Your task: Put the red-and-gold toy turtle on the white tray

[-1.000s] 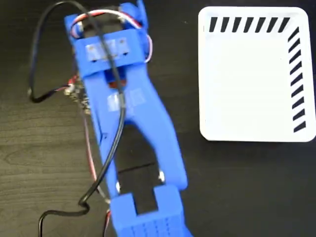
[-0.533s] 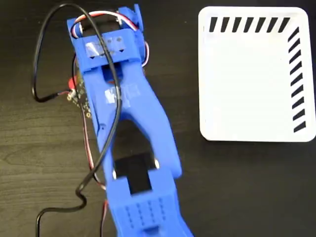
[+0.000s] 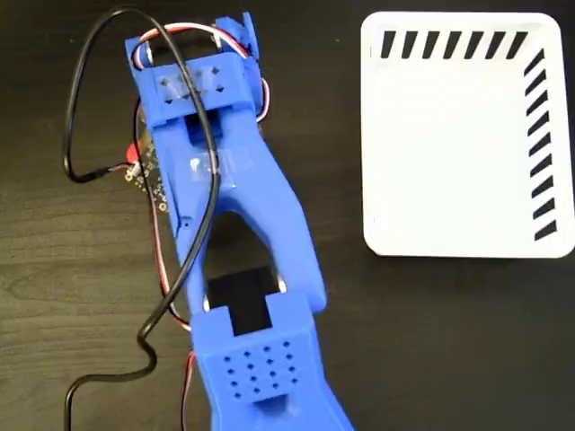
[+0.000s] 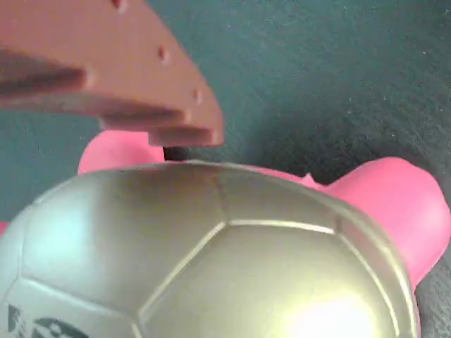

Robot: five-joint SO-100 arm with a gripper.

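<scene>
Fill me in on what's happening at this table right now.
A blue robot arm reaches across a dark table, bent over a spot at the left in the fixed view. Its wrist camera looks straight down onto the red-and-gold toy turtle, which fills the view, with one finger of the gripper just above the shell. Whether the gripper has closed on the turtle cannot be told. In the fixed view the arm hides almost all of the turtle. The white tray sits at the upper right with nothing on it.
</scene>
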